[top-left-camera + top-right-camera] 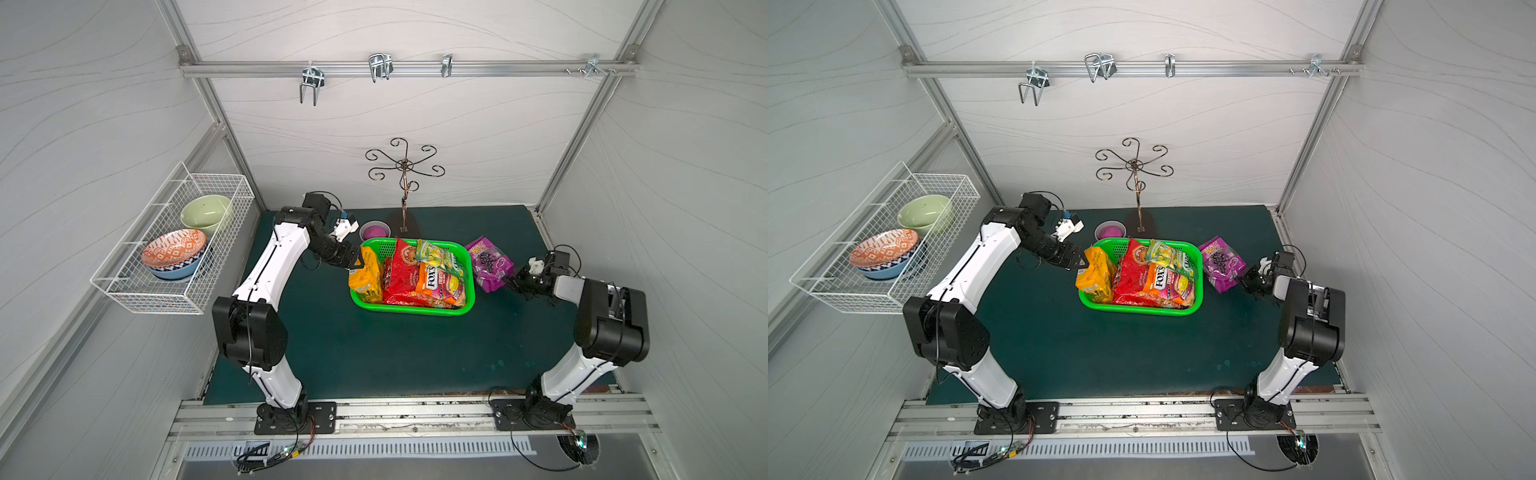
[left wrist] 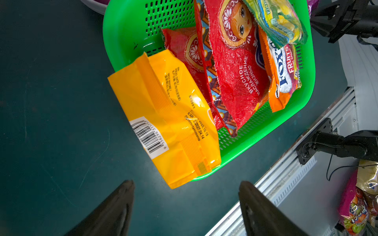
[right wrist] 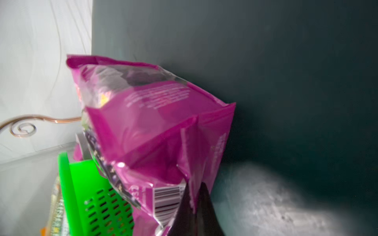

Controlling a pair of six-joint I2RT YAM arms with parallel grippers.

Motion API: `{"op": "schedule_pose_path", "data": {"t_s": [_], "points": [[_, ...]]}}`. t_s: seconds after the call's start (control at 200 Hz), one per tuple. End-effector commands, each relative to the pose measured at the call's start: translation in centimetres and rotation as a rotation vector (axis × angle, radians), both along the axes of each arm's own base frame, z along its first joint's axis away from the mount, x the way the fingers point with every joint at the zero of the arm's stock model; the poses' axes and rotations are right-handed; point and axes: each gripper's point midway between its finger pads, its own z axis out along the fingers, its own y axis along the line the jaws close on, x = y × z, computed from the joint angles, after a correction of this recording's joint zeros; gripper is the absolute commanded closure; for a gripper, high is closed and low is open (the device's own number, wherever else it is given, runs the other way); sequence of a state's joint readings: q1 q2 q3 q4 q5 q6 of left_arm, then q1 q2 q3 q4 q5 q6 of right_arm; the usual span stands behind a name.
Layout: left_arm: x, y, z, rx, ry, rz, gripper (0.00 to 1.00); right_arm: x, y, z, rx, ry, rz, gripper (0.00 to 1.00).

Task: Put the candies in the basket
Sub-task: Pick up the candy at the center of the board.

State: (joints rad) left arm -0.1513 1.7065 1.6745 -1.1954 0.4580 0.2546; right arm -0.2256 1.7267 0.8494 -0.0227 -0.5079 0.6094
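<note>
Right claw [image 1: 510, 283] pinches the purple bag's [image 1: 488, 262] edge, holding it beside the basket [image 1: 411, 311] for dropping in; left claw [image 2: 186, 183] gapes, empty.

A dark green mat [image 1: 374, 357] is being shown across the lower middle of both top views. Directly on it, near centre frame, the green basket [image 1: 411, 311] is standing; just above it, a small bowl [image 1: 374, 230] and a wire stand's base [image 1: 411, 224] are resting. The purple bag [image 1: 489, 264], right of the basket, is being held.
</note>
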Motion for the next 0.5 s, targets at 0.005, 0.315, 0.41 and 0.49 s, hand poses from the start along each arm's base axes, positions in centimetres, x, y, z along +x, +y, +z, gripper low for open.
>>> {"op": "schedule_pose_path", "data": {"t_s": [0.005, 0.315, 0.41, 0.49], "points": [[0.4, -0.1, 0.7, 0.006, -0.040, -0.011, 0.16, -0.7, -0.1, -0.9, -0.031, 0.023, -0.006, 1.00], [0.4, -0.1, 0.8, 0.002, -0.044, -0.014, 0.16, -1.4, -0.2, 8.7, -0.140, -0.158, -0.011, 1.00], [0.4, -0.2, 1.0, -0.005, -0.045, -0.012, 0.16, -1.5, 0.2, 13.2, -0.215, -0.248, -0.002, 1.00], [0.5, -0.2, 1.3, -0.010, -0.048, -0.010, 0.16, -1.7, 0.7, 16.9, -0.273, -0.322, 0.008, 1.00]]}}
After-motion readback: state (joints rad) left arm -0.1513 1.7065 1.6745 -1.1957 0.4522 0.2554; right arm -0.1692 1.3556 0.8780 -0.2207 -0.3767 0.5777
